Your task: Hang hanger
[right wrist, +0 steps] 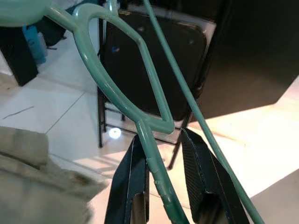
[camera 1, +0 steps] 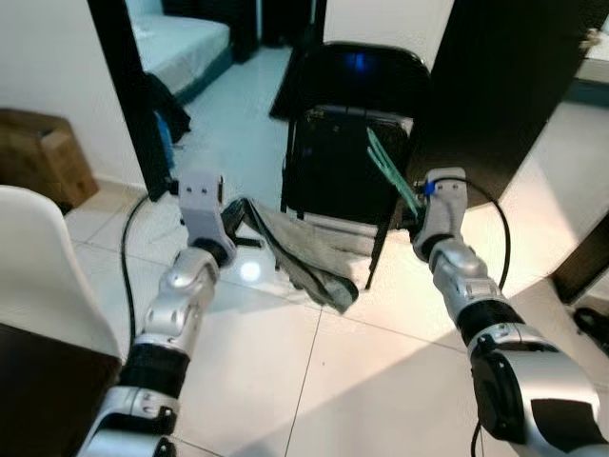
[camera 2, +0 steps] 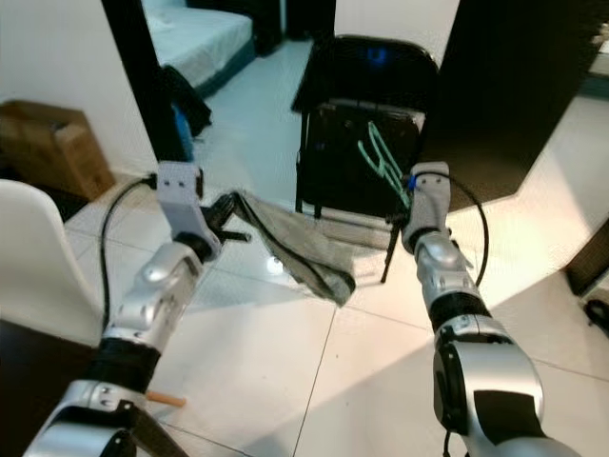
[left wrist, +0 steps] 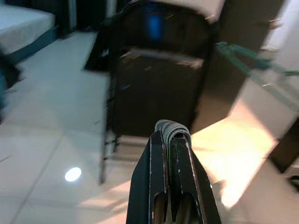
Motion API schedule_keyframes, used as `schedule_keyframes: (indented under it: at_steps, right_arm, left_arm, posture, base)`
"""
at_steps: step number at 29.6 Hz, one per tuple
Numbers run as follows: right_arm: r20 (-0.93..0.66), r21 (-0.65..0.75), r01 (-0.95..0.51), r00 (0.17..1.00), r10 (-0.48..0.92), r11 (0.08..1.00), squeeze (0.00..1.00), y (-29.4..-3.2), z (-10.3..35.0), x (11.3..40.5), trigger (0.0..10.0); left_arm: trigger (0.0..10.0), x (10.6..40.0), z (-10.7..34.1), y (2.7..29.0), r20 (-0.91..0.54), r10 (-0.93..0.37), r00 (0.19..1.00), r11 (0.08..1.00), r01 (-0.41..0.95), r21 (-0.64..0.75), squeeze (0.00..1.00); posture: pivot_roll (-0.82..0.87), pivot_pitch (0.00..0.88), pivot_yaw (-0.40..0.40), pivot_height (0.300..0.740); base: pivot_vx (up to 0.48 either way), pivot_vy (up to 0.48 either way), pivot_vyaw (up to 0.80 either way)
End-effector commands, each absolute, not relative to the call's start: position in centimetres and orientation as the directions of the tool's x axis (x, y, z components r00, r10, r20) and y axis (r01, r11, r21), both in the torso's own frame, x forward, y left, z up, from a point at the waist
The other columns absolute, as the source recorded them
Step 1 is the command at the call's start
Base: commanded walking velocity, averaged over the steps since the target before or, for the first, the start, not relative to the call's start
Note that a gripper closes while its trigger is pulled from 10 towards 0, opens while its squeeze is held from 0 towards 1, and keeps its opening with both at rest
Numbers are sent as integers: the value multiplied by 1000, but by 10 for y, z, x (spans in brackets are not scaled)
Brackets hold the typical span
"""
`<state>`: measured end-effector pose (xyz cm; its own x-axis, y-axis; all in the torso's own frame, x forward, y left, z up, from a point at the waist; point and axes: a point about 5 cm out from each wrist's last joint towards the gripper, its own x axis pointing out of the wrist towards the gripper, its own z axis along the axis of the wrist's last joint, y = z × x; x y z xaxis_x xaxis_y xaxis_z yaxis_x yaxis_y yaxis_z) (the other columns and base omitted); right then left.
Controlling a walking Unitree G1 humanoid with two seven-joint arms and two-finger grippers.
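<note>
Far left, curved white chair back [camera 1: 38,267] and brown cardboard box [camera 1: 43,152]. Left gripper [left wrist: 170,140] raised over pale glossy floor tiles [camera 1: 314,381], jaws pinched tight on a fold of grey-green woven cloth [camera 1: 304,252], rest of it sagging limp toward the floor. Centre, black folding chair [camera 1: 352,124], padded seat tipped upright, thin metal legs. Right gripper [right wrist: 161,140] just before the chair, jaws spread, mint-green plastic hanger [right wrist: 135,88] lying between them against one jaw; smooth rounded bars, looped neck, held up in front of the chair.
</note>
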<state>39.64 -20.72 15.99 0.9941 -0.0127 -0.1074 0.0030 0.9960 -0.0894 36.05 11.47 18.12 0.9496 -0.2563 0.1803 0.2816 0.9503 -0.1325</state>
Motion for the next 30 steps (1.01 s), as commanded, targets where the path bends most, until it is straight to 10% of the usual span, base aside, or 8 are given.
schedule_keyframes:
  at_steps: [1,30]
  right_arm:
    - [-106,-103,-13,994,2,995,0,-204,159,397,10000]
    - [-130,-69,-90,988,81,994,0,-200,143,389,10000]
  left_arm:
    - [10000,361,180,115,179,-258,949,952,281,-117,0]
    - [10000,363,166,103,177,-294,939,942,317,-113,0]
  posture:
    - [-6,0,-71,740]
    - [-26,0,-56,740]
  base:
    - [0,-450,-788]
    - [0,-423,-785]
